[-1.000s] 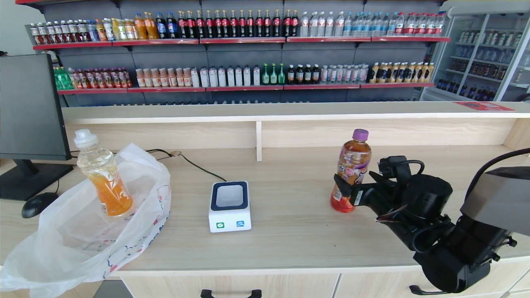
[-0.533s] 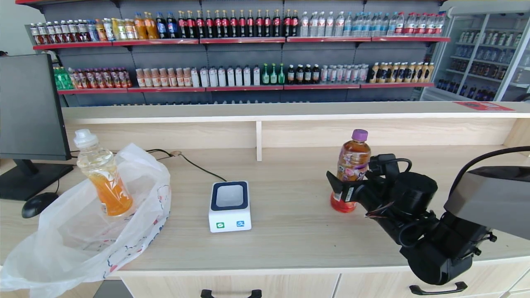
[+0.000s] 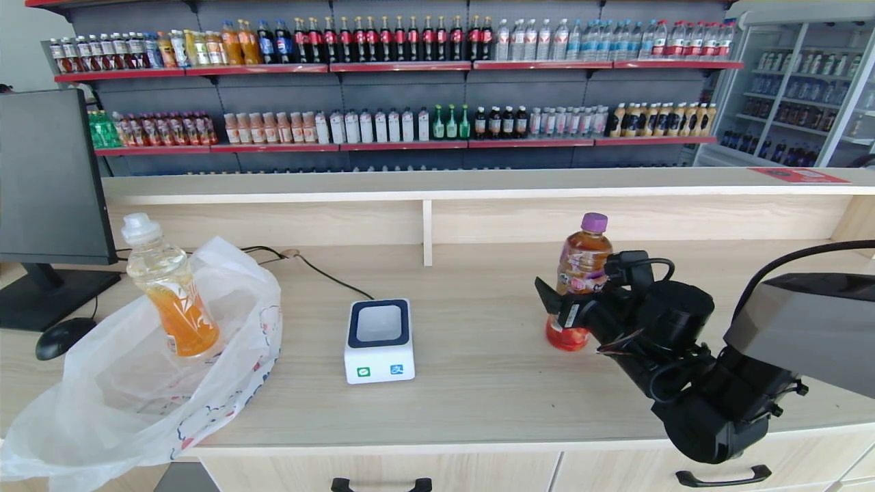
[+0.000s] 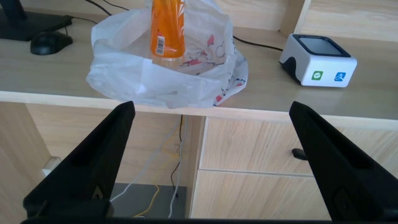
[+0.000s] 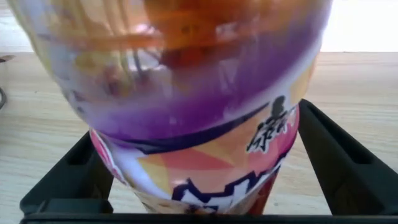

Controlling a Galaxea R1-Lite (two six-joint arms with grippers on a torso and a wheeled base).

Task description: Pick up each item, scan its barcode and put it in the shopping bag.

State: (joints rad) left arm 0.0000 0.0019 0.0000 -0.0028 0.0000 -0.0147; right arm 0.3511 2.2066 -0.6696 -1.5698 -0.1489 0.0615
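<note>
Straddling purple-capped bottle [image 3: 584, 263] | right jaws spread, bottle upright between | left jaws spread

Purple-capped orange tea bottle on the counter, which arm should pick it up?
Right. The right pincer straddles the purple-capped plastic bottle; the left pincer hovers just in front of the wooden counter's edge, by the white plastic bag.

- Head view: bright, even daylight; soft faint shadows on counter [image 3: 478, 383]; shelves [image 3: 403, 67] bow slightly at the edges
- Right wrist view: backlit; washed-out white glare behind bottle [image 5: 205, 124]
</note>
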